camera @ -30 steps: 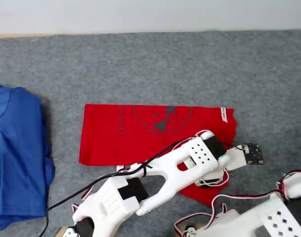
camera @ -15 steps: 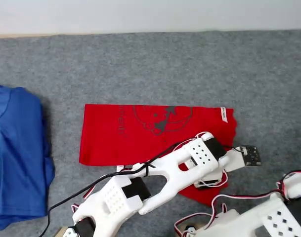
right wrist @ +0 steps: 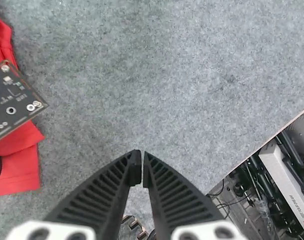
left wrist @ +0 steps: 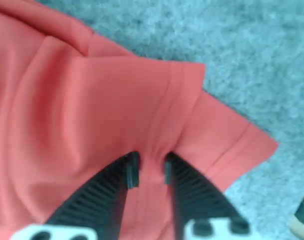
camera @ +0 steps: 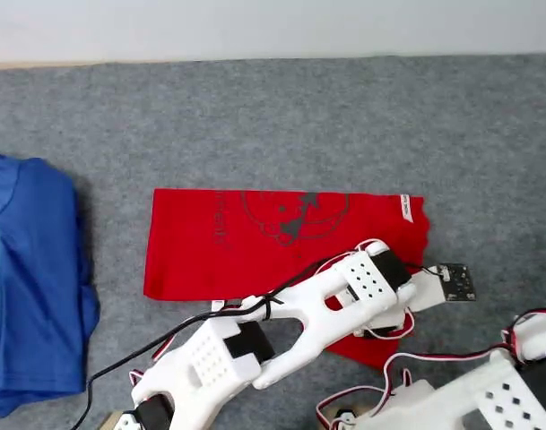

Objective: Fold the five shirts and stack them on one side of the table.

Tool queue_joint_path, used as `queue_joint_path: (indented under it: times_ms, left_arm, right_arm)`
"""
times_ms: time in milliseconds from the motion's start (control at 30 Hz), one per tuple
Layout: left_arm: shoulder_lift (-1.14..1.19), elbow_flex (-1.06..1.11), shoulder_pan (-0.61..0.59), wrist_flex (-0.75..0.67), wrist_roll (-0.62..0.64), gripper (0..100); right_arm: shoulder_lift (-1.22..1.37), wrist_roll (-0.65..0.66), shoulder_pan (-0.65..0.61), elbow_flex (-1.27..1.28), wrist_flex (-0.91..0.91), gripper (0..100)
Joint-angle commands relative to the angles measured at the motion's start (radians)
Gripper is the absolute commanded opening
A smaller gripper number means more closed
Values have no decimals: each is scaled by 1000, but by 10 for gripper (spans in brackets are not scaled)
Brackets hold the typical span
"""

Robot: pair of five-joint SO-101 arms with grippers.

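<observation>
High view shows us the left end effector [left wrist: 147,169], gripping the 4 o'clock corner of the red shirt [camera: 192,255] lying central on the surface [camera: 299,116], has edged slightly downward; we judge the fold just beginning.

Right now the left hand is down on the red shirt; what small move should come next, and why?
Probably lift the left hand a little and draw the sleeve inward over the red shirt: it is shut on a ridge of cloth by the sleeve hem, and the shirt lies flat.
</observation>
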Motion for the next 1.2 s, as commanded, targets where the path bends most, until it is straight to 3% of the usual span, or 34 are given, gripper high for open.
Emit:
queue_joint_path:
  times_ms: [0, 233, 600, 967, 1167]
  left_arm:
    - [-8, -31, 2, -12, -2, 2]
    - [-11, -64, 3, 37, -6, 2]
    - [-3, -366, -5, 245, -8, 2]
    - [0, -363, -29, 249, -8, 4]
    - [0, -369, -100, 230, -8, 4]
  right_arm:
    - [-13, 9, 7, -8, 41, 10]
    - [-13, 9, 7, -8, 41, 10]
    - [-13, 9, 7, -8, 41, 10]
    - [-13, 32, 8, -8, 41, 10]
    - [-13, 51, 8, -9, 41, 10]
